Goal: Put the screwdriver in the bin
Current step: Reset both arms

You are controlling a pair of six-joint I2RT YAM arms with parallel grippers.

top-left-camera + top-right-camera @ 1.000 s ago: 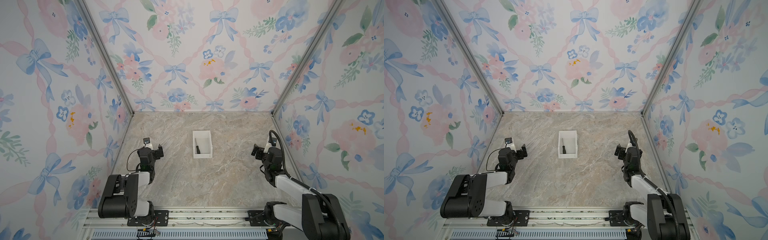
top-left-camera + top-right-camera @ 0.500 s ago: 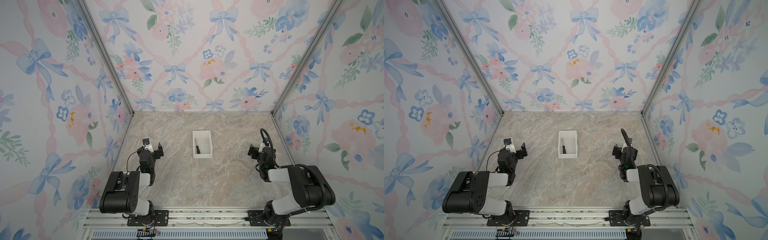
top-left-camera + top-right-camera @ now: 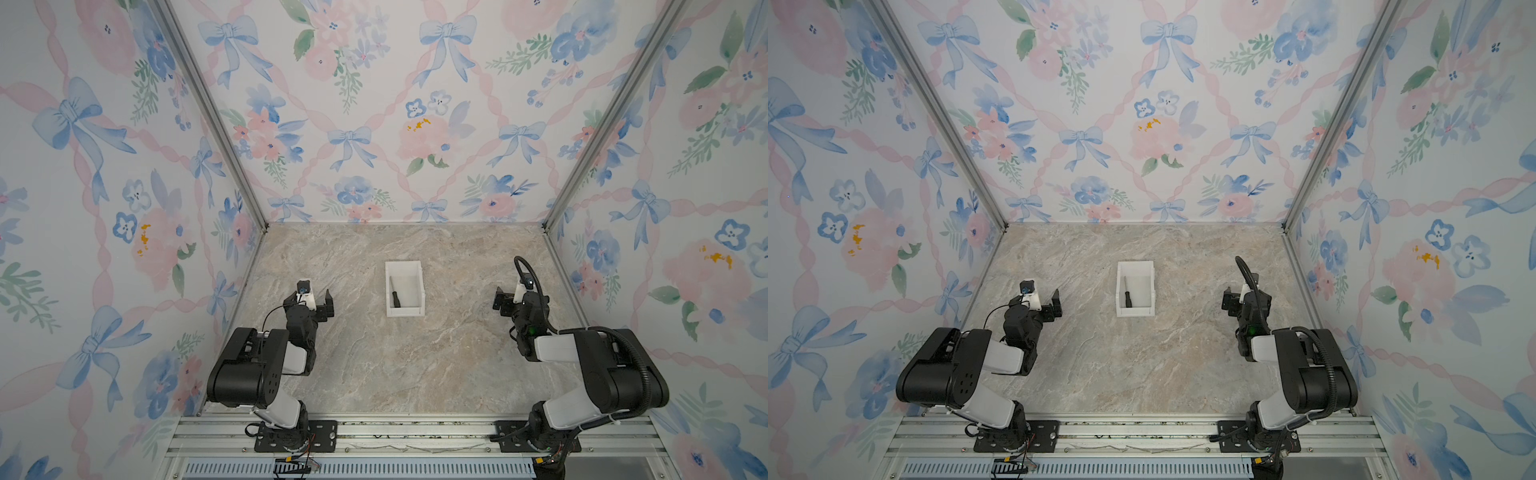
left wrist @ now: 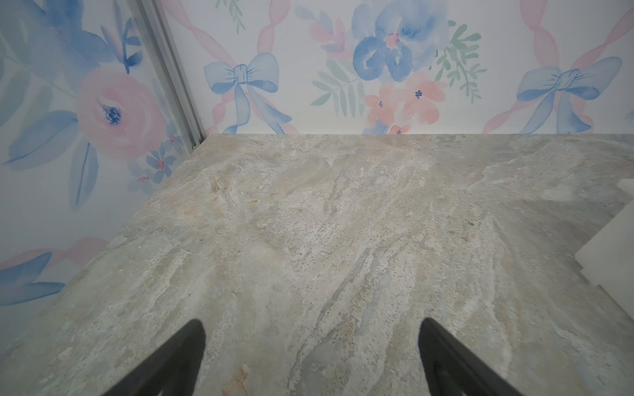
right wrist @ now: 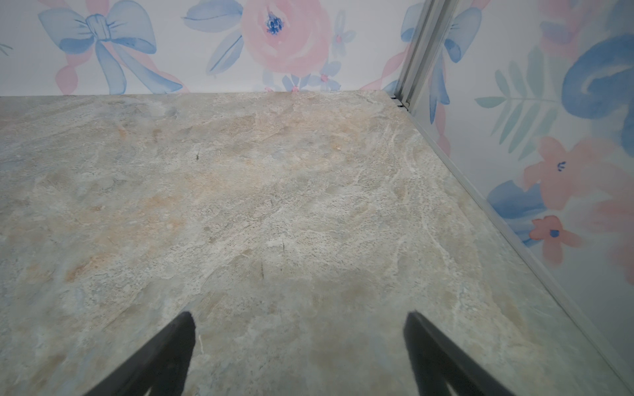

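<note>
Screwdriver point(image 3: 394, 293): lies flat inside bin point(image 3: 405, 312), along one side wall. Left gripper point(image 4: 310, 329), right gripper point(image 5: 300, 317): fingers spread wide, empty, well apart from bin. Risk: slight; stray arm sweep could knock bin

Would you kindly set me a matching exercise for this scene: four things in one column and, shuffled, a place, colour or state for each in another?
Column one:
1. screwdriver
2. bin
3. left tool
4. table

Column two:
a. fingers apart, holding nothing
b. marbled grey-beige
c. lying inside the bin
d. white, standing mid-table

Pairs: 1-c, 2-d, 3-a, 4-b.
</note>
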